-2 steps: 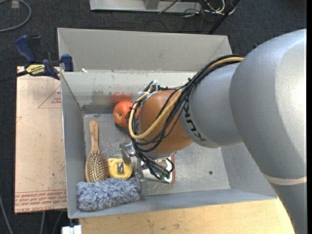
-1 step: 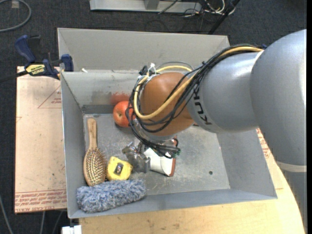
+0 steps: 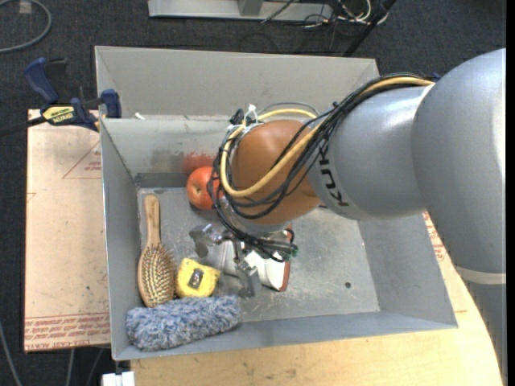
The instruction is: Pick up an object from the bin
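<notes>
Camera view, looking down into the grey metal bin (image 3: pixel 119 240). You see the arm (image 3: pixel 386 159) reaching in from the right, its orange wrist cover (image 3: pixel 269 167) looped with yellow and black cables (image 3: pixel 228 185). The gripper (image 3: pixel 239 265) is low over the middle of the bin floor, towards the near wall. You cannot tell from this angle whether it is open or closed, and nothing can be seen held in it.

Just right of the gripper, partly under it, lies a white object with a red edge (image 3: pixel 276 274), the thing closest to it. Just left of the gripper you find a yellow tape measure (image 3: pixel 195 278). Further left, a wooden hairbrush (image 3: pixel 154 265) lies along the left wall, bristle head nearer, handle pointing far. A grey-blue fuzzy duster head (image 3: pixel 183 322) lies against the near wall, touching the brush head and just near of the tape measure. A red-orange round fruit (image 3: pixel 200 188) sits at the far side, beside the orange cover.
</notes>
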Controlling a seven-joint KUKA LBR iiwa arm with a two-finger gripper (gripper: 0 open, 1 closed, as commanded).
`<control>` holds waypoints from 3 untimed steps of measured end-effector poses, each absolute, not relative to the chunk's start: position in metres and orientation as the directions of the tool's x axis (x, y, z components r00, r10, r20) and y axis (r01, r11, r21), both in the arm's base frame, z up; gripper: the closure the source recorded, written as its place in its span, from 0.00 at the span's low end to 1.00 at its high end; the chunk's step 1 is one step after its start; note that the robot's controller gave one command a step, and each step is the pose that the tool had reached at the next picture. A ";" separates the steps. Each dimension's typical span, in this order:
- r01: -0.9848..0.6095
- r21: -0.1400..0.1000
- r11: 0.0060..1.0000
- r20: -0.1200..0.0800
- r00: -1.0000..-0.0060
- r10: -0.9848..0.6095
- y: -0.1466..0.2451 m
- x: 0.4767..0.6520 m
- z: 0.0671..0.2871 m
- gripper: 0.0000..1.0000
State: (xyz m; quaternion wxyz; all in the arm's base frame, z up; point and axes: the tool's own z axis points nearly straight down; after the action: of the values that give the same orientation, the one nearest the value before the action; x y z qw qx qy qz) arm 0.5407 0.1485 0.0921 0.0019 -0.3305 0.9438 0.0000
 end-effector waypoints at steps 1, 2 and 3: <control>-0.624 -0.001 0.782 -0.004 -0.782 -0.624 0.148 0.541 0.092 0.00; -0.630 -0.001 0.777 -0.004 -0.777 -0.630 0.149 0.541 0.092 0.00; -0.772 -0.004 0.635 -0.006 -0.635 -0.772 0.172 0.541 0.080 0.00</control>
State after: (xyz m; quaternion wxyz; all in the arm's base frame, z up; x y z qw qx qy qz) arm 0.5407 0.1723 0.0803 0.0036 -0.4271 0.9042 -0.0006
